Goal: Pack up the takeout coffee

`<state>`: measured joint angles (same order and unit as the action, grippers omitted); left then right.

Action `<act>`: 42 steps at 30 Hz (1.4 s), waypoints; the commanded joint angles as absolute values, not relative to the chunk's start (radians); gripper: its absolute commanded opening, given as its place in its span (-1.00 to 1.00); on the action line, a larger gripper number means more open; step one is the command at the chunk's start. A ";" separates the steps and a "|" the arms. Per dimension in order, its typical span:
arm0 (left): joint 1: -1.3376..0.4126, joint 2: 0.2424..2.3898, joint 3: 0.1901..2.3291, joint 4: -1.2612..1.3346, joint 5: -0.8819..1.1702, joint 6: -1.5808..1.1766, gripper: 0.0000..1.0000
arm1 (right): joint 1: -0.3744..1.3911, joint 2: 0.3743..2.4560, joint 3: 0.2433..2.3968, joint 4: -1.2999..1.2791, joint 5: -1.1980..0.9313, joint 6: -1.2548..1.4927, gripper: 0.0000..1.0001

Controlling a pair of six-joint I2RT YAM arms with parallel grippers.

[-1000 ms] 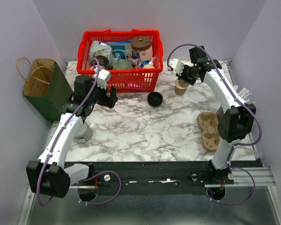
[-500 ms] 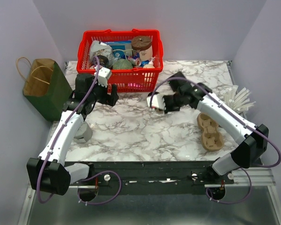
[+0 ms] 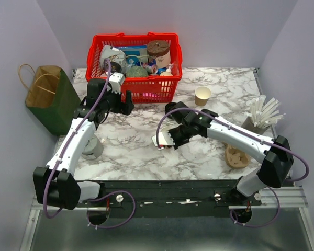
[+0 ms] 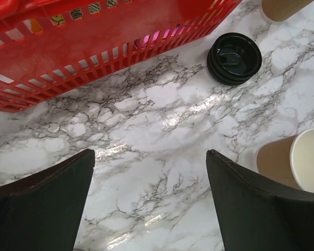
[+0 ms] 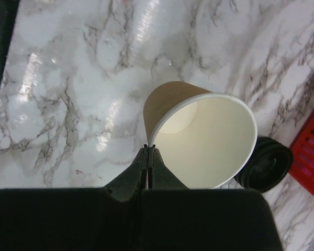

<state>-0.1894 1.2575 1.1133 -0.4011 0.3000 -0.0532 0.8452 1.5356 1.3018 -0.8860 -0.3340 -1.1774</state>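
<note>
My right gripper (image 5: 150, 149) is shut on the white rim of a tan kraft coffee cup (image 5: 209, 141) with a white inside. It holds the cup low over the middle of the marble table; I cannot tell whether the cup touches it. In the top view the right gripper (image 3: 165, 139) partly hides this cup. The same cup shows at the lower right of the left wrist view (image 4: 298, 159). A second kraft cup (image 3: 202, 95) stands at the back right. My left gripper (image 4: 149, 154) is open and empty, just in front of the red basket (image 3: 146, 90).
A stack of black lids (image 4: 234, 50) lies between the two cups. The brown pulp carrier (image 3: 234, 155) sits at the right, partly under my right arm. White stirrers (image 3: 262, 111) stand far right. A green paper bag (image 3: 49, 99) stands left of the table.
My right arm has swung from the back-right cup to the middle of the table, carrying a cup by its rim. One cup stays at the back right. My left gripper edged toward the basket.
</note>
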 commanded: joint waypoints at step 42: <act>-0.193 1.236 1.147 -0.457 0.377 -0.042 0.89 | 0.778 1.563 1.498 -0.899 -0.431 -0.956 0.01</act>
<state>-0.1902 1.2339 1.0893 -0.4057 0.2939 -0.0776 0.8864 1.6020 1.3663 -0.8295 -0.3027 -1.0447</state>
